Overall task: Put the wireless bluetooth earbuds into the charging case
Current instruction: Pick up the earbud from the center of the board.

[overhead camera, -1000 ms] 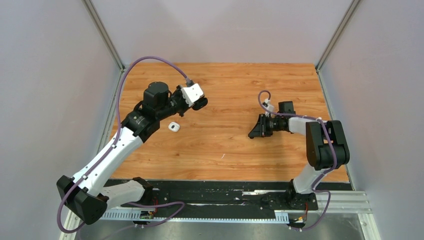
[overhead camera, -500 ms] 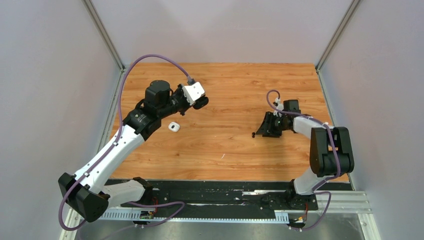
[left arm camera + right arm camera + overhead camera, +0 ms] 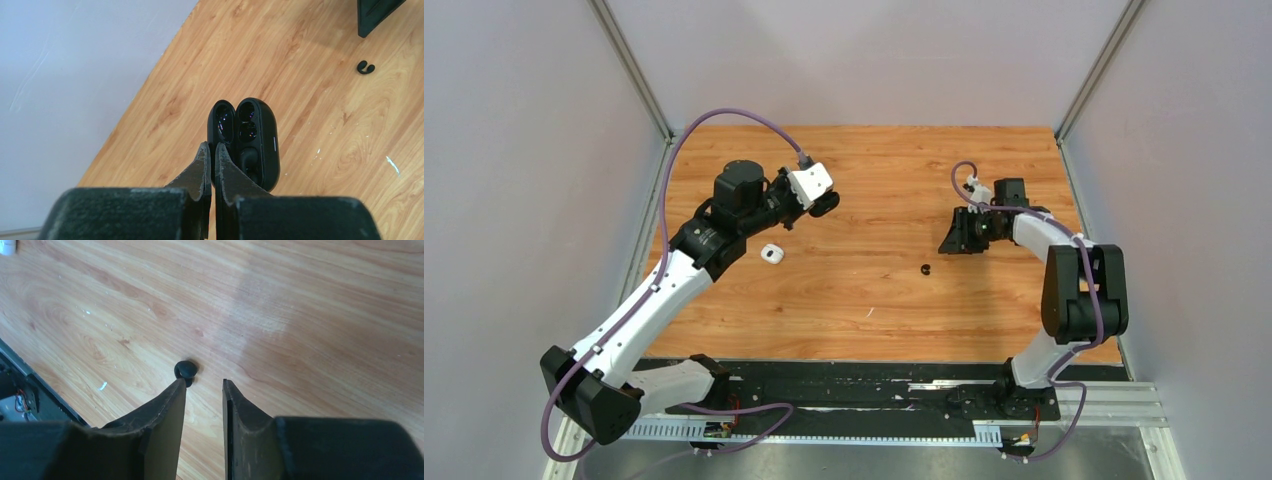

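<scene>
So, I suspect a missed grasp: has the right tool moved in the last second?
Yes. The right tool has drawn back toward the table's far edge, leaving the black earbud behind.

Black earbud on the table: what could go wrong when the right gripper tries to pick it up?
The earbud is small, round and sits beside the right gripper's narrow gap, not in it; closing now could miss it or flick it away. The left gripper pinches the case only at one end, so pressing an earbud in might twist it.
</scene>
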